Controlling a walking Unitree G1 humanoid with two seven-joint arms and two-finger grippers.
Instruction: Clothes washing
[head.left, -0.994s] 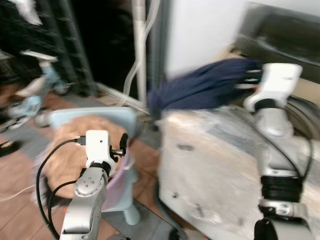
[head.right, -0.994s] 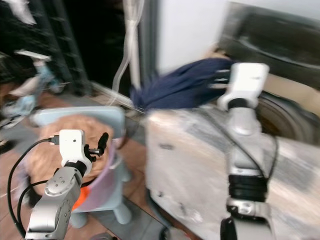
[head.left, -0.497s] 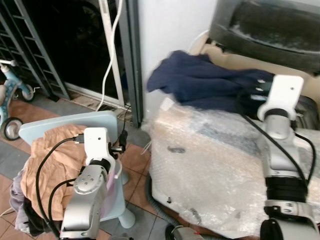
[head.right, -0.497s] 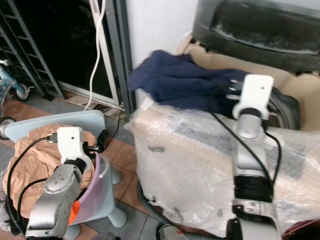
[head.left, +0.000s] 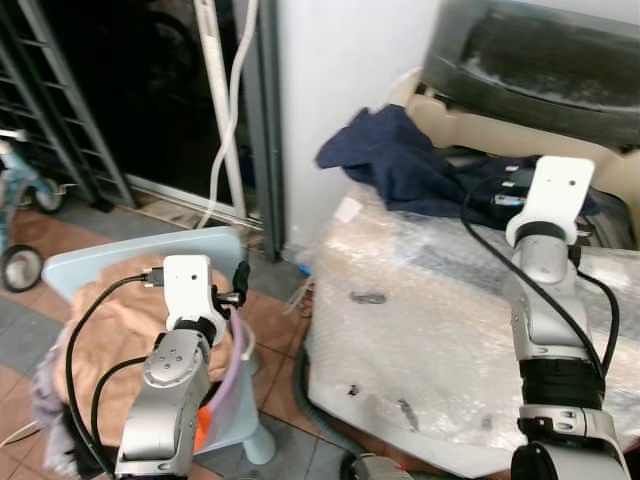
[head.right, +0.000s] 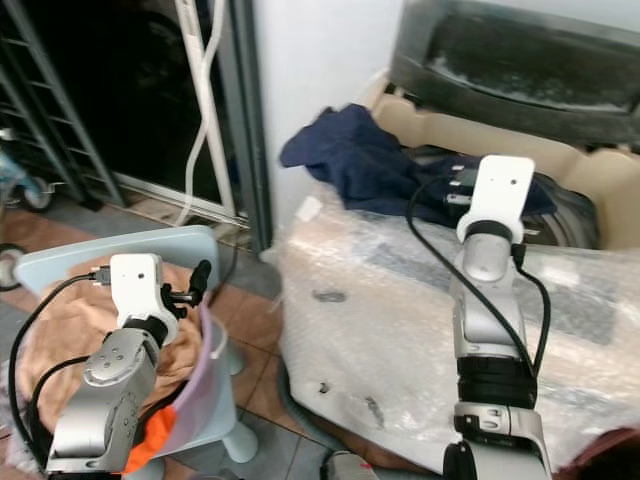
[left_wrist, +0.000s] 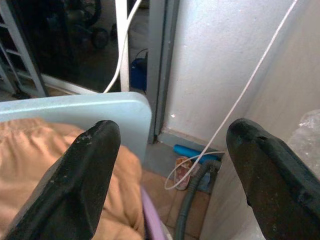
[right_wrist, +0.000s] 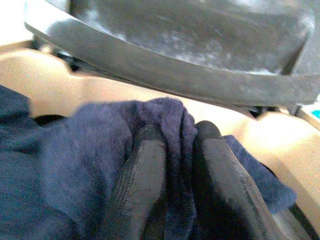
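Note:
A navy blue garment (head.left: 400, 160) lies over the top-loading washing machine (head.left: 450, 310), partly in its drum opening and partly draped over the left rim. My right gripper (right_wrist: 172, 165) is shut on a fold of the navy garment (right_wrist: 90, 165) above the drum, under the raised grey lid (head.left: 540, 60). My left gripper (left_wrist: 170, 150) is open and holds nothing; it hovers over a light blue chair (head.left: 140, 255) piled with peach-coloured clothes (head.left: 110, 340).
The machine's front is wrapped in bubble wrap. A grey hose (head.left: 330, 425) runs along the floor by its base. White pipes (head.left: 225, 100) and a dark doorway stand at the back left. A small tricycle (head.left: 20, 200) is at the far left.
The camera steadied after a blurred swing. My right gripper has carried the navy garment further over the drum; less of it hangs over the machine's left side now.

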